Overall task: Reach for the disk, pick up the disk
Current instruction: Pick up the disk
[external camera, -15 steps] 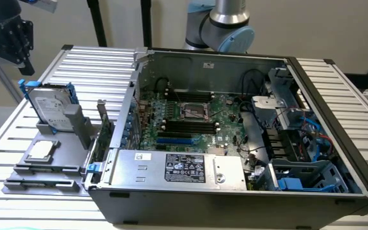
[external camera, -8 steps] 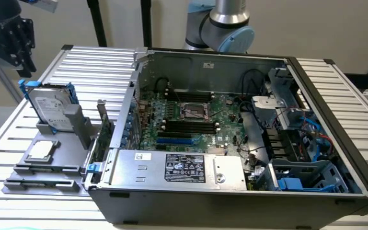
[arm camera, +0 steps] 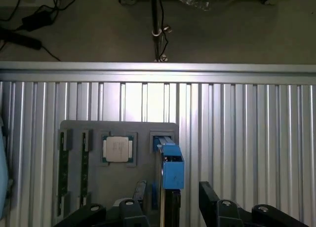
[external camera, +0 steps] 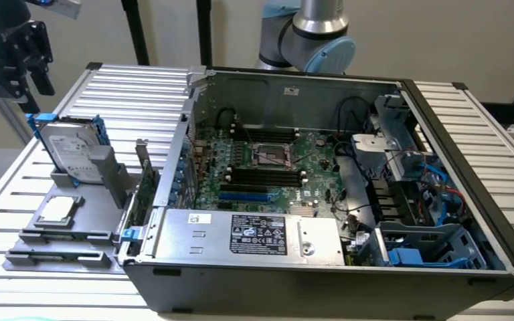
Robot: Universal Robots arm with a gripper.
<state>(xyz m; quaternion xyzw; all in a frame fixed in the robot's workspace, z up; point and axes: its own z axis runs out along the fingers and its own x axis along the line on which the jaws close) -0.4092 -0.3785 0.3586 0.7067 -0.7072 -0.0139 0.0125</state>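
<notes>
The disk (external camera: pixel 67 149) stands upright on its edge in a slot of the grey fixture plate (external camera: pixel 96 221), at the exterior view's left. It is silver-grey with a white label and blue rails. In the wrist view I look down on the disk (arm camera: pixel 172 170) edge-on, its blue rail end uppermost. My gripper (external camera: pixel 32 90) hangs in the air above the disk, apart from it. Its black fingers (arm camera: pixel 131 209) stand wide on either side of the disk's line. The gripper (arm camera: pixel 170 212) is open and holds nothing.
A small square processor chip (external camera: pixel 58 208) (arm camera: pixel 118 149) lies flat in the fixture beside the disk. An open computer case (external camera: pixel 328 187) fills the slatted aluminium table (external camera: pixel 114 87) on the exterior view's right. Beyond the table edge (arm camera: pixel 158 66) are floor and cables.
</notes>
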